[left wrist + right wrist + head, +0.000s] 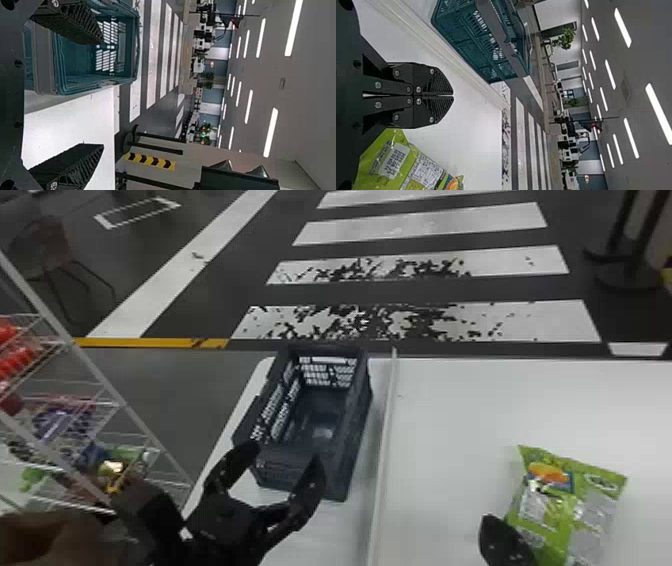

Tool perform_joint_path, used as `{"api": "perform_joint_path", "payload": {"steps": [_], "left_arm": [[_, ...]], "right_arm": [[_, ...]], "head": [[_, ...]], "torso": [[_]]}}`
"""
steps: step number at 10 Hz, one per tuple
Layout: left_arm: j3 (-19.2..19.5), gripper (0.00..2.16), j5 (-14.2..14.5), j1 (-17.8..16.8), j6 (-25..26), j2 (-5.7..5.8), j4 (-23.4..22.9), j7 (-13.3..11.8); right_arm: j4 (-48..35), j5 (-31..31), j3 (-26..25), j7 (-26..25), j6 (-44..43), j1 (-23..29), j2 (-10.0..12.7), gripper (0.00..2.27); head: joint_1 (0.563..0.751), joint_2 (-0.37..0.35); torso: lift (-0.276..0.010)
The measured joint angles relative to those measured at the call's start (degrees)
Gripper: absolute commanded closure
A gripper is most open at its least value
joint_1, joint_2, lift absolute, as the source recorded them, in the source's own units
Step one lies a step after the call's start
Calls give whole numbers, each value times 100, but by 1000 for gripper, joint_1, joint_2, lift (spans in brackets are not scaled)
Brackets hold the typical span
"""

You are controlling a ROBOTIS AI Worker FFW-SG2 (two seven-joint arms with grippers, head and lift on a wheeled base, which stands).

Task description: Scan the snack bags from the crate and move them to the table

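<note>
In the head view my left gripper (284,470) stands open at the near end of the dark crate (357,430), with nothing between its fingers. The crate's inside shows no bag. My right gripper (502,540) is at the bottom edge, beside the green snack bag (555,510) lying on the white table (450,415). The left wrist view has the left gripper (101,93) with its fingers wide apart, the crate (43,59) by one of them. In the right wrist view the right gripper (453,95) is shut with its fingers together, the snack bag (407,166) next to it.
A wire rack (95,380) with packaged goods stands at the left, beyond the table's edge. A raised pale strip (384,450) runs along the table between the crate and the snack bag. Posts (627,275) stand on the floor at the far right.
</note>
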Motion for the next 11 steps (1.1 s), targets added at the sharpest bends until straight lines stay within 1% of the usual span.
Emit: {"api": "perform_joint_path", "payload": {"steps": [1,3,4,5,7,9,11], "left_arm": [[-9,70,14,13,8,16,0,0],[57,70,248,80,20,52,-49,-113],[91,70,295,124,27,58,-87,-121],[97,70,300,150,28,66,-103,-123],[96,73,302,183,28,75,-103,-150],[111,73,302,231,28,75,-84,-201],[153,73,302,266,17,74,-74,-237]], "right_arm": [[276,29,191,-14,-30,-241,77,2243],[550,160,377,-77,-68,-509,144,2243],[658,195,409,-289,-70,-608,171,2243],[804,226,443,-575,-80,-726,180,2243],[1188,331,490,-938,-87,-1004,246,2243],[1617,355,511,-1145,19,-1359,292,2243],[1852,334,493,-1418,67,-1551,301,2243]], "head": [[695,301],[695,331],[695,331],[695,320],[695,297],[695,285],[695,266]], "torso": [[-95],[-95],[-95],[-95],[-95],[-95],[-95]]}}
